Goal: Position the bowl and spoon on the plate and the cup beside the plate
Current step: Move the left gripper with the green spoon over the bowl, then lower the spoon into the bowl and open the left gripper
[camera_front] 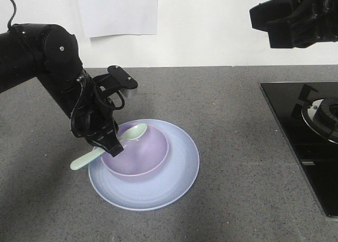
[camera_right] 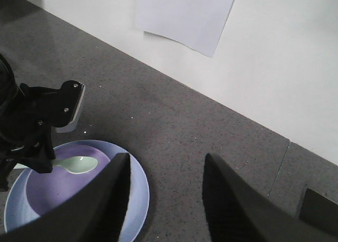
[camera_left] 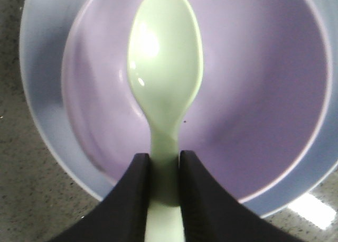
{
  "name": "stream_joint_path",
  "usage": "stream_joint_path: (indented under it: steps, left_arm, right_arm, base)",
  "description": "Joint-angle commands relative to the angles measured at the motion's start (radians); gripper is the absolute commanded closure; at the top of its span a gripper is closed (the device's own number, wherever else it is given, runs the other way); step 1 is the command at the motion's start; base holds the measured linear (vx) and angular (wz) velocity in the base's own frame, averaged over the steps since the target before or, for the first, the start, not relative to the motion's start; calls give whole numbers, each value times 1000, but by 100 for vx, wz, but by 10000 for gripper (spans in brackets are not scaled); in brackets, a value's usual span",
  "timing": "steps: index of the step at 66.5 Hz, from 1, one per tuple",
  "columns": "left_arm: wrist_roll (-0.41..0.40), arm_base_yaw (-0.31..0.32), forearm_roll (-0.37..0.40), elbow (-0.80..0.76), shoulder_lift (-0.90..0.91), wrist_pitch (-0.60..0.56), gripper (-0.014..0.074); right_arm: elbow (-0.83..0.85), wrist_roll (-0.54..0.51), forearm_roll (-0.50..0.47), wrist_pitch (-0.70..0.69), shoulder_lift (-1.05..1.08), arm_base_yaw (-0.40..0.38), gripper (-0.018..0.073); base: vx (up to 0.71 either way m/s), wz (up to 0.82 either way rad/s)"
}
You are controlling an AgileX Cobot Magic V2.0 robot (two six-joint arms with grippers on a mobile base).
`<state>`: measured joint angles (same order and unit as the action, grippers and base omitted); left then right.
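On the grey counter (camera_front: 237, 147) the left gripper (camera_front: 110, 146) pinches the light, slippy-looking spoon (camera_left: 165, 67) by its neck over the bowl (camera_front: 140, 157), and the right gripper (camera_right: 166, 160) hangs spread.

Kitchen setup. Dark grey speckled stone countertop (camera_front: 227, 147) with a black glass gas hob (camera_front: 296, 147) set into it at the right, and a round metal burner ring (camera_front: 325, 118) on the hob. Plain white wall (camera_front: 211, 30) behind, with a white paper sheet (camera_front: 119, 9) stuck on it. Tableware out: round pale blue-lavender plate (camera_front: 182, 168), lilac plastic bowl (camera_front: 140, 155), mint-green plastic spoon (camera_front: 133, 133).
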<state>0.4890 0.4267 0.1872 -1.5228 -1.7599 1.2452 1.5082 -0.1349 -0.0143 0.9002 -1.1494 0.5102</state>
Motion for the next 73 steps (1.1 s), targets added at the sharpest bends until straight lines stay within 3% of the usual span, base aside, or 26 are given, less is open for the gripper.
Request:
stream_joint_path:
  steps: [1, 28, 53, 73]
  left_arm:
    - [-9, 7, 47, -26, 42, -13, 591]
    - [-9, 7, 45, -26, 42, 0, 561]
    - [-9, 7, 47, -26, 42, 0, 439]
    - [-9, 7, 48, -26, 42, -12, 412]
  right_arm:
    - [23, -2, 3, -65, 16, -5, 231]
    - [23, -2, 3, -66, 16, -5, 231]
    - [23, -2, 3, -63, 16, -5, 231]
    - [23, -2, 3, -63, 16, -5, 231]
  base:
    - [0, 0]
    - [0, 0]
    - [0, 0]
    - [0, 0]
